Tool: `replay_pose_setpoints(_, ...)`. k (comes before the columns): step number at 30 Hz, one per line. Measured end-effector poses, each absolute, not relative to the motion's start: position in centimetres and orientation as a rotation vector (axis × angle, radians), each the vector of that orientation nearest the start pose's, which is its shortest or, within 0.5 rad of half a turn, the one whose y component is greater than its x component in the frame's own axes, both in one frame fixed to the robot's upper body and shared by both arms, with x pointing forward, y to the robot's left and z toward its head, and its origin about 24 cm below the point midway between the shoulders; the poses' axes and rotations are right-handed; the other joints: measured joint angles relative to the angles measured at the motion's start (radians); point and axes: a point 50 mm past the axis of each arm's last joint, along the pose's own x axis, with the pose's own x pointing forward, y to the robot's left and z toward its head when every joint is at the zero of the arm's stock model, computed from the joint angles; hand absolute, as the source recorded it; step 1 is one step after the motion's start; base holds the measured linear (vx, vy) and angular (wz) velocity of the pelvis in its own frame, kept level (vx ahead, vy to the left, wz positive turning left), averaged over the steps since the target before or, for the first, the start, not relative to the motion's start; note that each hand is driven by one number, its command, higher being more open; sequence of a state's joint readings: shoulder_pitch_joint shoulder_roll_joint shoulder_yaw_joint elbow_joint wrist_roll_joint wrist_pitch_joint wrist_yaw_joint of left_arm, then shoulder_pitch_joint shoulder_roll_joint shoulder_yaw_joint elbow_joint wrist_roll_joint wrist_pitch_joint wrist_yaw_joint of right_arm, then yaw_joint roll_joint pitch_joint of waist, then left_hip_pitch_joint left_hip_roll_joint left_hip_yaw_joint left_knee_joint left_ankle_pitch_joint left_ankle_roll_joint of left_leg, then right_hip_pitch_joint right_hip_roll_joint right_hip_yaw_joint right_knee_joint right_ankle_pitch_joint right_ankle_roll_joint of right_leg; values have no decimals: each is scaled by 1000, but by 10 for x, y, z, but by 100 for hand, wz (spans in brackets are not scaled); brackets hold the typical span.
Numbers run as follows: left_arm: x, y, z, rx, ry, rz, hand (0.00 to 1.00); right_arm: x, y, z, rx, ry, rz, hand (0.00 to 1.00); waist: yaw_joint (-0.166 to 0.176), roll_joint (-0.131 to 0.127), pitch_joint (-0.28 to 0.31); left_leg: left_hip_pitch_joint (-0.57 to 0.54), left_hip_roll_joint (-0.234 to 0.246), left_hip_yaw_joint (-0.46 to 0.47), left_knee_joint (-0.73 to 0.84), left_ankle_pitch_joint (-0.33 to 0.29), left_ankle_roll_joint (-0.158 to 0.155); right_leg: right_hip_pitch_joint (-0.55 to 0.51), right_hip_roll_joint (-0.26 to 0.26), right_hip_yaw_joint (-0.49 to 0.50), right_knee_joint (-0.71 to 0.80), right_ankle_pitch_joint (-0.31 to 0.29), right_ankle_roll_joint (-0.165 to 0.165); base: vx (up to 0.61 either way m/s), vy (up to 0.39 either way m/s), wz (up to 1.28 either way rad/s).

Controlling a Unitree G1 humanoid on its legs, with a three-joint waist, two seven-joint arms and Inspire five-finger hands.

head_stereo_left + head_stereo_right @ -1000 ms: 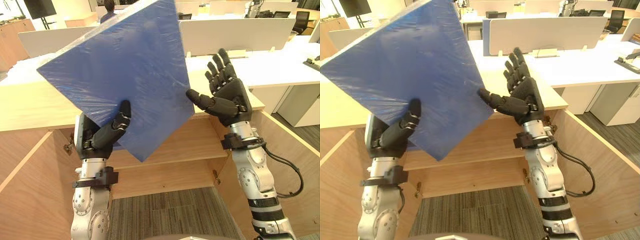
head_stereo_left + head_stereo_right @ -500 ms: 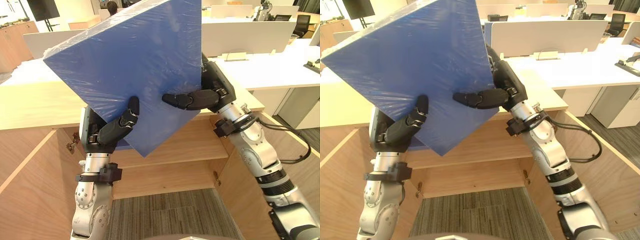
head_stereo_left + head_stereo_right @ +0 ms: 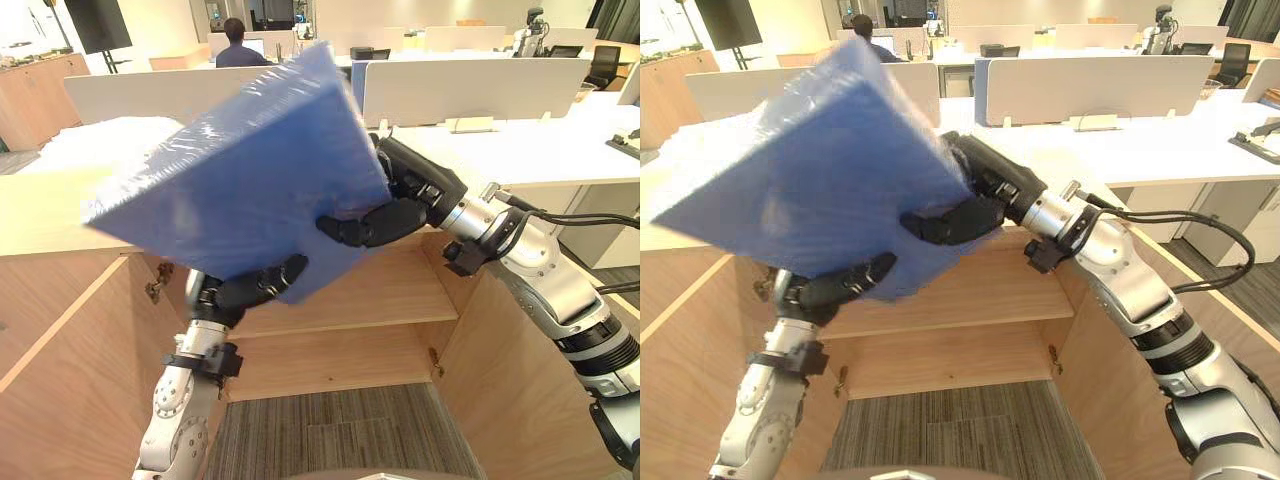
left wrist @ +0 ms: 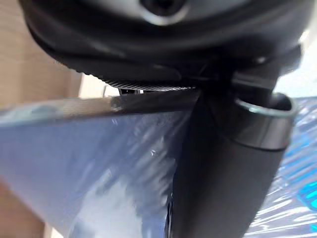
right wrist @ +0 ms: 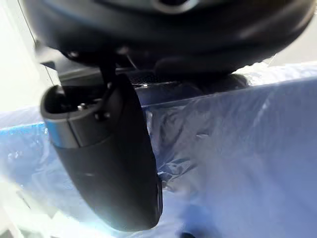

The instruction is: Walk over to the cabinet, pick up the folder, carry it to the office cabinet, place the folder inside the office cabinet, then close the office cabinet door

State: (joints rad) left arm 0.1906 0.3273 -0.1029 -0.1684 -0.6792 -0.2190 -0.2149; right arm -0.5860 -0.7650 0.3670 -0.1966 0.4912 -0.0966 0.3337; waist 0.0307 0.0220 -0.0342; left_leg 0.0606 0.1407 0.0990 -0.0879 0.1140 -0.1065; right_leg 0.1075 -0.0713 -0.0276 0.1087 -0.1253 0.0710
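Note:
A blue folder (image 3: 240, 190) wrapped in clear film hangs tilted in front of the open wooden office cabinet (image 3: 380, 290), above its shelf. My right hand (image 3: 415, 188) is shut on the folder's right edge, with the thumb (image 3: 365, 228) across the front face and the fingers behind it. The right wrist view shows that thumb (image 5: 109, 163) lying on the filmed folder (image 5: 237, 148). My left hand (image 3: 255, 290) sits under the folder's lower corner and touches it. In the left wrist view the folder (image 4: 99, 163) runs past the left hand (image 4: 223, 188).
The cabinet's doors stand open at the left (image 3: 60, 380) and right (image 3: 510, 390), with carpet between them. Its light wooden top (image 3: 50, 215) runs behind the folder. White desks with partitions (image 3: 470, 85) lie beyond, and a person (image 3: 238, 45) sits at the back.
My right hand went from open beside the folder to shut on its right edge. The folder has tipped flatter and come down a little. My left hand has dropped lower under it.

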Motion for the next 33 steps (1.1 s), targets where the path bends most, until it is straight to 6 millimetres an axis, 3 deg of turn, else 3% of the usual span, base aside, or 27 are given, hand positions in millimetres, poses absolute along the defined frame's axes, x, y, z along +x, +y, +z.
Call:
replay_pose_setpoints(3, 208, 182, 36, -314, -8, -377, 100, 283, -124, 220, -493, -558, 858, 0, -1, 0, 0, 0, 0, 0, 0, 3, 0, -1, 0, 0, 2, 1, 0, 0, 0, 0)
replay_pose_setpoints(5, 196, 180, 8, -279, 179, -509, 100, 277, -118, 208, -457, -539, 897, 0, -3, 1, 0, 0, 0, -1, 0, 3, 0, -1, 0, 0, 3, 1, 0, 0, 0, 0)
replay_pose_setpoints(7, 186, 181, -9, -288, 262, -532, 100, 272, -115, 199, -445, -533, 906, 0, -6, 0, 1, 0, 0, 0, -3, 3, 0, -2, 0, 0, 3, 1, 0, 0, 0, 0)
replay_pose_setpoints(12, 156, 191, -69, -192, 549, -461, 100, 260, -108, 167, -556, -528, 868, 0, -6, -1, 3, -3, 2, -1, -5, 3, 0, -4, 1, 0, -3, -1, -1, -23, 1, 0)
replay_pose_setpoints(15, 127, 201, -104, -139, 752, -405, 100, 252, -108, 142, -589, -468, 850, 0, -6, -15, 11, -8, 7, -2, -4, 3, -1, -8, 6, 1, -6, -1, -2, 0, 0, 0)
replay_pose_setpoints(17, 100, 205, -128, -85, 920, -360, 100, 246, -108, 115, -631, -375, 859, 0, -6, -23, 15, -9, 9, -1, 0, 4, -1, -8, 8, 2, -8, 0, -3, 0, 0, 0)
replay_pose_setpoints(20, 77, 209, -145, -67, 1039, -261, 100, 243, -109, 75, -668, -221, 873, 0, -6, -27, 24, -7, 8, -1, 0, 2, -3, -4, 8, 0, -10, 0, -3, 0, 0, 0)
replay_pose_setpoints(24, 49, 222, -161, -108, 1149, 71, 100, 232, -122, 0, -902, 71, 945, 0, -1, -19, 49, -6, 7, -4, 0, 2, -3, -2, 6, -2, -10, 1, -3, -8, 2, 1)
replay_pose_setpoints(29, 37, 226, -165, -127, 1186, 317, 100, 219, -138, -41, -1044, 247, 997, 0, 2, 7, 71, -6, 7, -4, -4, 2, -4, -2, 7, -2, -11, 0, -3, 0, 0, 0)
replay_pose_setpoints(31, 28, 226, -167, -174, 1199, 448, 100, 228, -148, -51, -932, 357, 857, 0, 2, 25, 94, -9, 7, -7, -4, 1, -4, -3, 7, -4, -12, 0, -3, 0, 0, 3)
replay_pose_setpoints(33, 21, 222, -169, -266, 1214, 534, 100, 241, -171, -61, -554, 488, 464, 0, 3, 45, 109, -23, 5, -15, -4, 1, -5, -9, 6, -14, -19, 0, -2, 9, 2, 11)
